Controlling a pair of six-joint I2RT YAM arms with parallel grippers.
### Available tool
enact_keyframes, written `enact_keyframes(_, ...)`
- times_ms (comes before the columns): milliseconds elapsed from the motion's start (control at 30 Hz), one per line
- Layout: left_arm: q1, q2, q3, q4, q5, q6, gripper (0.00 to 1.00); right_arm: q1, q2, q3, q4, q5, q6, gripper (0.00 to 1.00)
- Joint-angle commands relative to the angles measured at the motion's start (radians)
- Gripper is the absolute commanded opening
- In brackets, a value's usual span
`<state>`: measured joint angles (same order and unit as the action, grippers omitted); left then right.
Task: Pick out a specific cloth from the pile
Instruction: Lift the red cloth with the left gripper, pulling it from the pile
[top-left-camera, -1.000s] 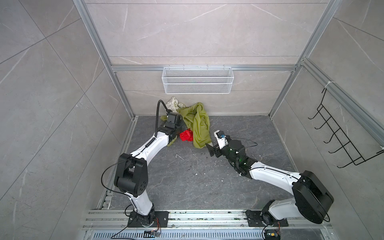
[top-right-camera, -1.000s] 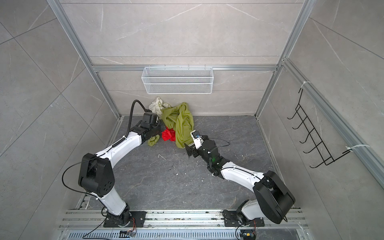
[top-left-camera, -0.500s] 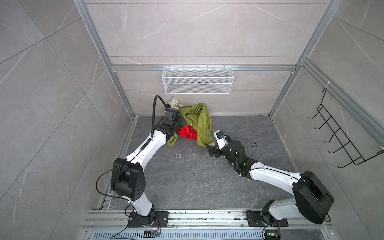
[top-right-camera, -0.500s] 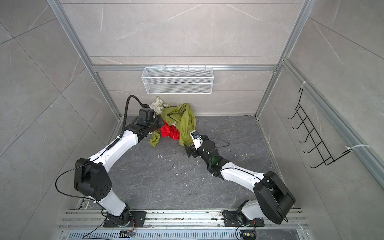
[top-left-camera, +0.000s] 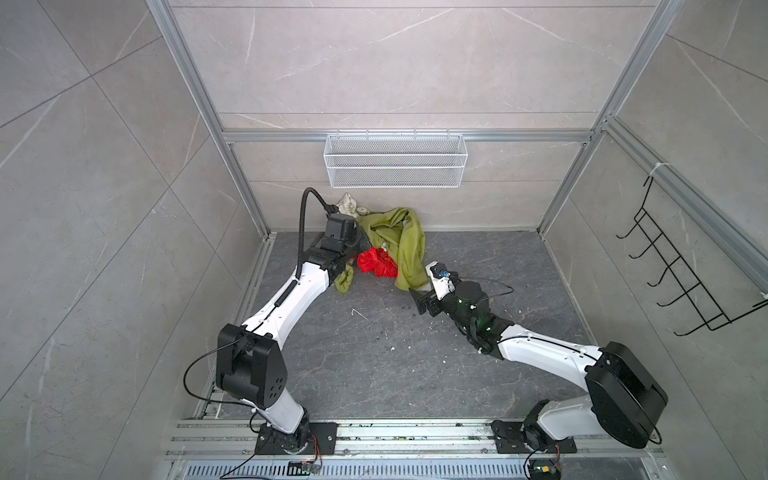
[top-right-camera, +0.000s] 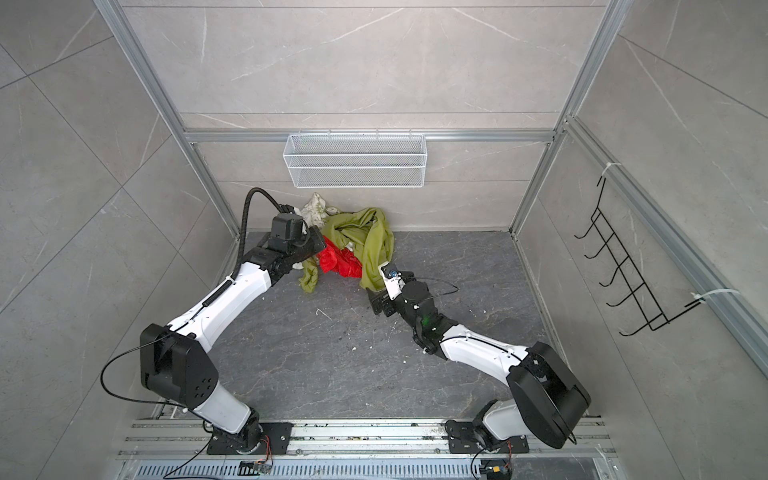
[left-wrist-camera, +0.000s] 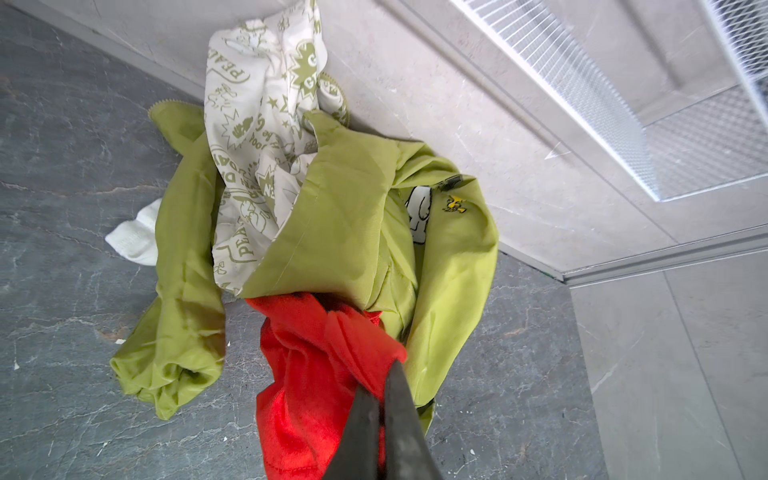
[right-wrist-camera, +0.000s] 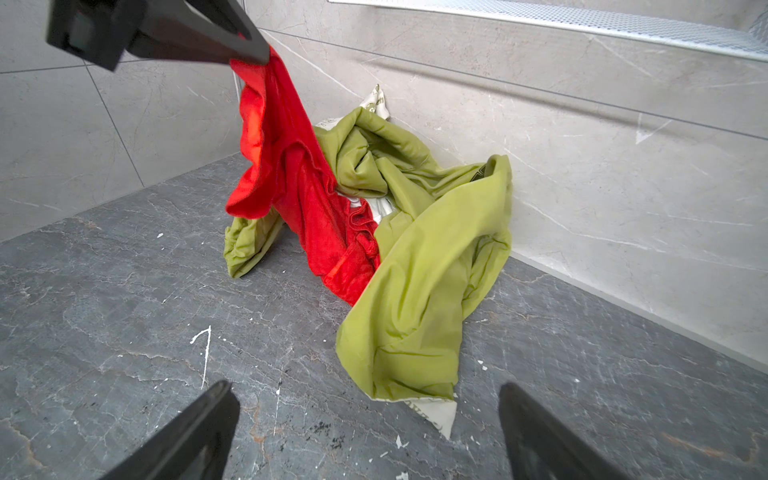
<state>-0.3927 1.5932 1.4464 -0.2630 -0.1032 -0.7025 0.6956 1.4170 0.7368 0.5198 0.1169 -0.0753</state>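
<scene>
Limply draped red cloth (left-wrist-camera: 307, 374), crumpled olive pile (left-wrist-camera: 340, 232)

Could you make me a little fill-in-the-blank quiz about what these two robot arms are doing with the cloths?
The left pincer grips a cloth coloured ____.
The right pincer stands ____ and holds nothing.
The largest cloth in the pile is coloured ____.
Missing words: red; open; green.

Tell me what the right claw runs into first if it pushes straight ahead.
Probably the green cloth: its near flap lies on the floor directly ahead of the open right claw, a white corner peeking out beneath it. Height above the floor is unclear.
</scene>
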Motion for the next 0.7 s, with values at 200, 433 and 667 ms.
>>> enact_keyframes(200, -0.003, -0.1, -0.034, 0.048, -0.015, 0.025, 0.0, 0.018, -0.031, -0.012, 0.004, 0.02, 0.002, 1.0)
enact_keyframes(433, -0.003, -0.133, -0.087, 0.045, 0.004, 0.035, 0.0, 0.032, -0.04, -0.023, 0.029, 0.005, -0.04, 1.0)
enact_keyframes(667, -0.003, -0.148, -0.103, 0.051, 0.003, 0.045, 0.0, 0.04, -0.031, -0.007, 0.031, -0.002, -0.046, 1.0)
